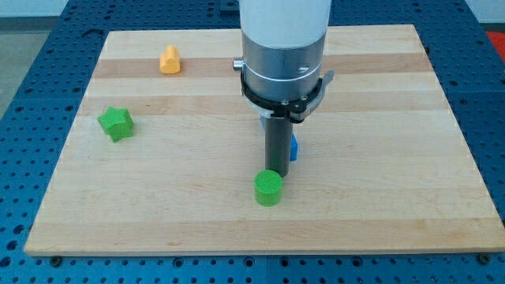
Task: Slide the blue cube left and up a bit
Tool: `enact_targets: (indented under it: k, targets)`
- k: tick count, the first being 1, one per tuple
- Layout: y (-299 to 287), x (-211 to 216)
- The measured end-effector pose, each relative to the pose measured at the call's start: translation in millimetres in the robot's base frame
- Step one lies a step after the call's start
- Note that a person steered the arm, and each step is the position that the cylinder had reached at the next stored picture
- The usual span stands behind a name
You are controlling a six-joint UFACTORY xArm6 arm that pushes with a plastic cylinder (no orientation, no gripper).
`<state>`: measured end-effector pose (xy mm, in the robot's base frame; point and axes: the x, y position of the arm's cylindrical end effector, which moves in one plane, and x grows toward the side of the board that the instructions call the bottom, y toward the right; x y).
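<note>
Hanging straight down from twelve o'clock in the camera view: one white cylindrical arm housing (284,28), cut off by the top edge. Ringed below by a silver metal collar (282,67) with a small bolt head jutting toward nine o'clock. Clamped under that by a black band (282,101), its tab poking out toward three o'clock. Continuing downward as a straight dark rod (278,142), upright, no visible tilt. My tip (277,171) at six o'clock of the whole assembly, near the board's centre, its very end hard to make out.
</note>
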<state>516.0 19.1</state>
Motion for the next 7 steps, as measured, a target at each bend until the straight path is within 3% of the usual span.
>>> enact_targets:
  k: [7]
  targets:
    - [-0.8, -13.1]
